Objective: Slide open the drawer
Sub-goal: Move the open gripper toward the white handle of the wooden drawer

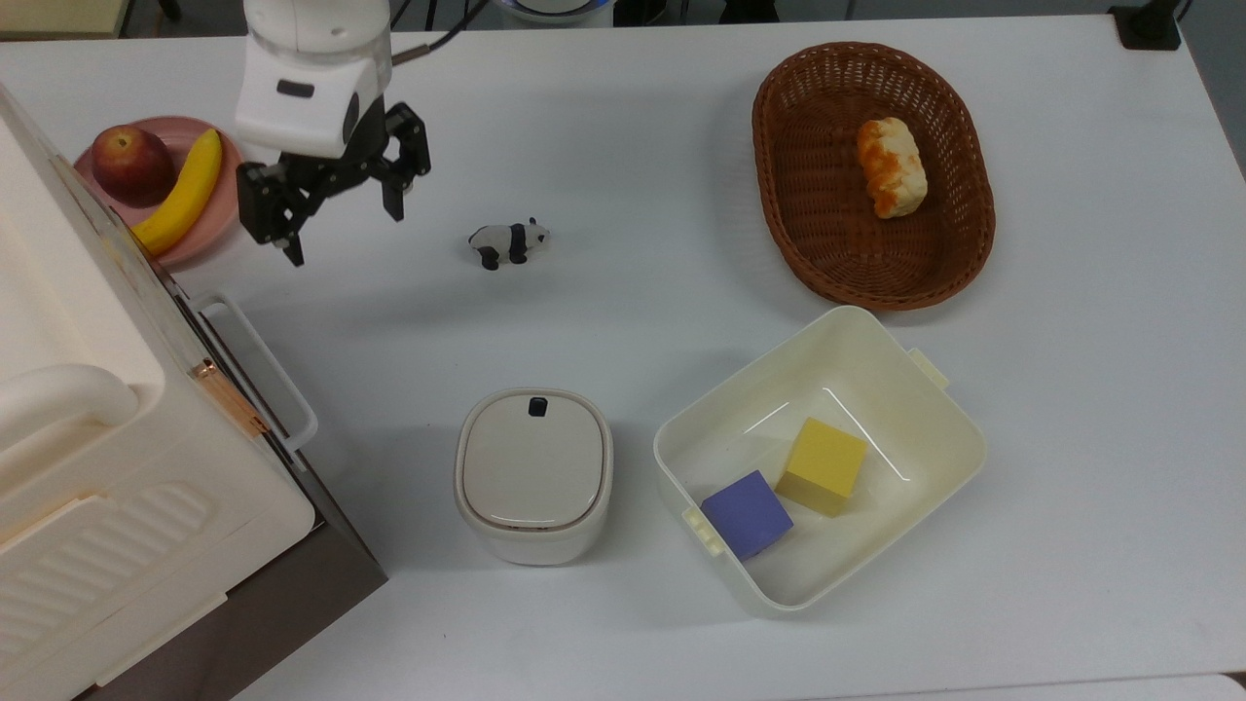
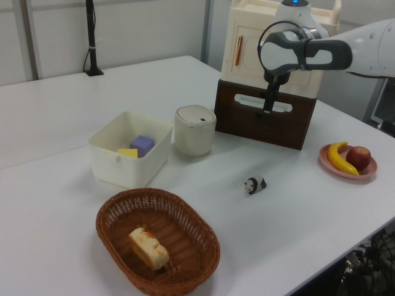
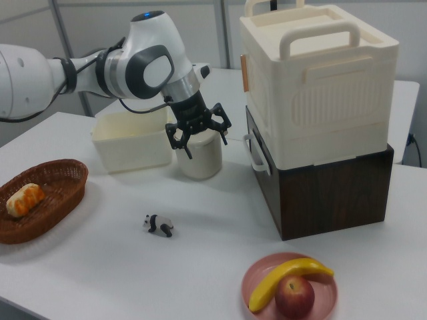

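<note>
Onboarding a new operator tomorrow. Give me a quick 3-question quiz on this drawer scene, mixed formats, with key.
1. True or false: the gripper is shut on the drawer's white handle.
2. Which item lies in the wicker basket? A) banana B) bread piece C) toy panda
3. Fill in: the cream tub holds a yellow cube and a ____ cube.

Key:
1. False; it is open, above the table and apart from the handle.
2. B, the bread piece.
3. Purple, beside the yellow cube.

Dark matt wood drawer [image 3: 320, 190] front

white table [image 1: 623, 117], pale panelled wall [image 2: 142, 31]
</note>
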{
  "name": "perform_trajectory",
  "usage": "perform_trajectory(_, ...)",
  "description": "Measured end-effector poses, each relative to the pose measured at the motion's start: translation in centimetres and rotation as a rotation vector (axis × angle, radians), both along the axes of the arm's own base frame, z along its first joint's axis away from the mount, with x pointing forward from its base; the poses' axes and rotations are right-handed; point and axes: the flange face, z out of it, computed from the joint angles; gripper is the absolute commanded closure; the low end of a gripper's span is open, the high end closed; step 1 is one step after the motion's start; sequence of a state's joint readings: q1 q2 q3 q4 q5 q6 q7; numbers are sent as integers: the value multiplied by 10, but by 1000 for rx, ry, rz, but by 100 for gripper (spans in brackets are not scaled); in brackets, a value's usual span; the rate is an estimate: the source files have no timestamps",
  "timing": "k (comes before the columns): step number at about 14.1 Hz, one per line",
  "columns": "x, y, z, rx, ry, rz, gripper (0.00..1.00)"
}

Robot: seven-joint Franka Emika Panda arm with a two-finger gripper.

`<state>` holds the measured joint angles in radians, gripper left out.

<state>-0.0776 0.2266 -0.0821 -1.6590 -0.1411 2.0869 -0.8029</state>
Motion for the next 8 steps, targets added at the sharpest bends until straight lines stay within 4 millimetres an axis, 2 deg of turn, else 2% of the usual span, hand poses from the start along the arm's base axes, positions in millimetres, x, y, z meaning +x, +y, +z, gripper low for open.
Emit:
perform_trajectory(5, 14, -1, -14, 24, -22, -142, 0)
perform_trajectory(8, 15, -2, -13, 26, -28, -161, 0)
